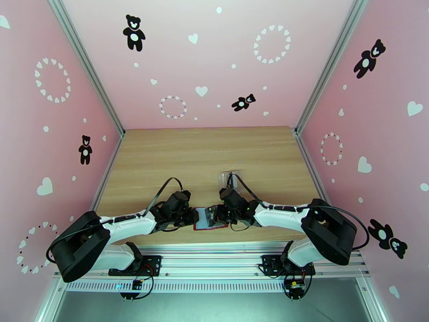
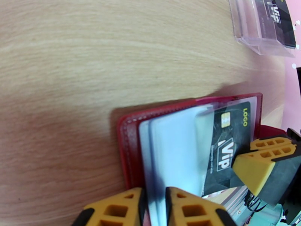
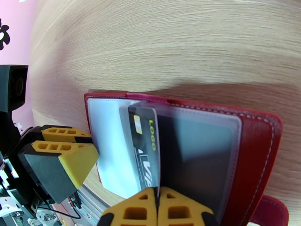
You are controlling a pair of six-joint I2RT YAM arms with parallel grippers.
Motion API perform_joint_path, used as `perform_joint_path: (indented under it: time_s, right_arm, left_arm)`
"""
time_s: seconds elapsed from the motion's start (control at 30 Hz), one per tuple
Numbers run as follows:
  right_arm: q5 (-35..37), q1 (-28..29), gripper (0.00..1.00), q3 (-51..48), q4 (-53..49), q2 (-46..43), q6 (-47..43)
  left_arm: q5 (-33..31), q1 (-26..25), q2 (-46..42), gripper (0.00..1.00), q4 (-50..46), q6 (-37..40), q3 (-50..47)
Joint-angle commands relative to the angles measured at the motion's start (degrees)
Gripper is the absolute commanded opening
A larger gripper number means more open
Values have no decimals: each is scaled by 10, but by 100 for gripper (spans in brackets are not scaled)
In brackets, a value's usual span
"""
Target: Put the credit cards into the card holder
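The card holder (image 1: 206, 220), a dark-red wallet, lies open at the table's near edge between both arms. In the left wrist view my left gripper (image 2: 155, 208) is shut on the clear sleeves of the card holder (image 2: 128, 147), holding them up. A black credit card (image 2: 225, 147) with a gold chip sits partly inside a sleeve. My right gripper (image 2: 242, 155) pinches its outer edge. The right wrist view shows the same credit card (image 3: 145, 147) standing in the card holder (image 3: 256, 147), with my right gripper (image 3: 158, 202) shut on its lower edge and my left gripper (image 3: 93, 145) at the sleeves' left side.
A clear plastic tray (image 1: 230, 175) stands on the wooden table just behind the arms. In the left wrist view the tray (image 2: 259, 34) holds another black card (image 2: 280, 16). Pink walls enclose the table on three sides.
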Motion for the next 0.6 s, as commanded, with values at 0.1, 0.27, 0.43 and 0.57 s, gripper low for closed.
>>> perform_joint_path:
  time_s: [0.1,0.27,0.43,0.57]
  right_arm:
    - [22,9,21,18,-93,17,-19]
    - [43,10,29,46,-144,14,-47]
    - [52,11,33,67,-166,19,-67]
    - [45,11,34,76,-163,35,-70]
  left_arm:
    - [-15,-8,16,23,-13,0,-8]
    - [-16,-8,14,23,-15,0,-9]
    - [-16,-8,13,23,-18,2,-8]
    - [-16,-8,12,23,-19,2,-7]
